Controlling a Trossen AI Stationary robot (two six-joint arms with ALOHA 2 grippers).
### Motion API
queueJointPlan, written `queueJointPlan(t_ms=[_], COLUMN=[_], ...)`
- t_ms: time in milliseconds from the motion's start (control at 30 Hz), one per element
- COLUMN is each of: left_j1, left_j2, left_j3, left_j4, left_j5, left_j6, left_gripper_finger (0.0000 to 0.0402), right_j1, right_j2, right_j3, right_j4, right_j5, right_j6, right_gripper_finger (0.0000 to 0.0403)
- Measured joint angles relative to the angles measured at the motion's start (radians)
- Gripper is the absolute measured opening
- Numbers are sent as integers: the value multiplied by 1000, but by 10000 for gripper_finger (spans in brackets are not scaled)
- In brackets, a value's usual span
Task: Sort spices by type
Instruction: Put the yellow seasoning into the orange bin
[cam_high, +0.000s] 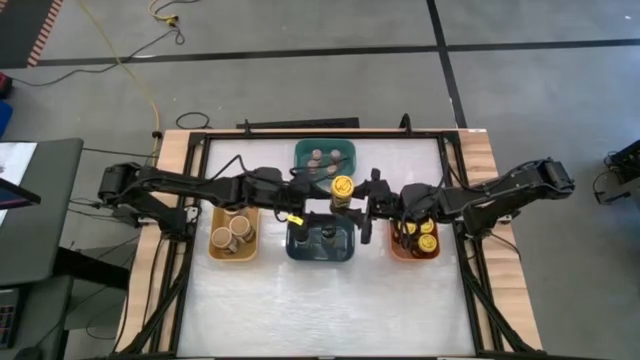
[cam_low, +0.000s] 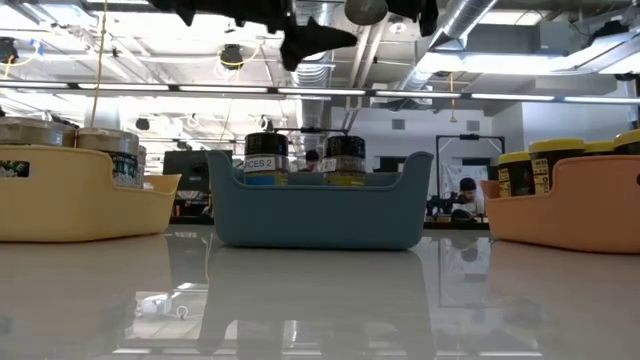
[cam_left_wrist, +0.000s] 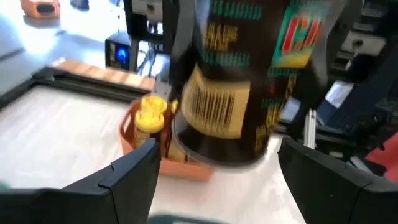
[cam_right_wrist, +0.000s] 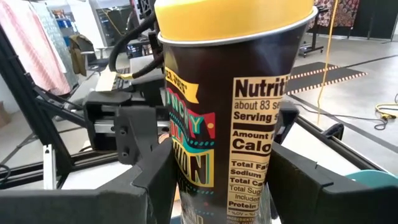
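Observation:
A dark-labelled jar with a yellow lid (cam_high: 342, 187) hangs in the air between the two arms, over the gap between the teal bin (cam_high: 324, 153) and the dark-blue bin (cam_high: 320, 240). My right gripper (cam_right_wrist: 222, 155) comes from the right and is shut on it. My left gripper (cam_left_wrist: 217, 155) comes from the left and is open, one finger on either side of the jar's lower part (cam_left_wrist: 217, 118), with a gap showing. In the low view only the jar's base (cam_low: 366, 10) shows, at the top edge. My right gripper pinches the jar's side wall (cam_right_wrist: 186, 162) below the yellow lid between its two fingers. The fingers come level from the table's right side. The jar stands upright and is lifted clear of the table and bins.
Small brown-topped jars sit in the teal bin. Wide tan-topped jars (cam_high: 235, 232) fill the yellow bin, dark-lidded jars (cam_low: 265, 158) the dark-blue bin, and yellow-lidded jars (cam_high: 424, 234) the orange bin (cam_high: 398, 250). The near half of the white table (cam_high: 320, 310) is bare.

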Motion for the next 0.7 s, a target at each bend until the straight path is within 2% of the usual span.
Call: queueJointPlan(t_ms=[700], left_j1=[0], left_j2=[-1], left_j3=[0], left_j4=[83], left_j5=[-15], left_j6=[49], left_gripper_finger=[311], right_j1=[-7], right_j2=[0], right_j3=[0], right_j4=[17], right_j5=[0], right_j6=[2], right_gripper_finger=[233])
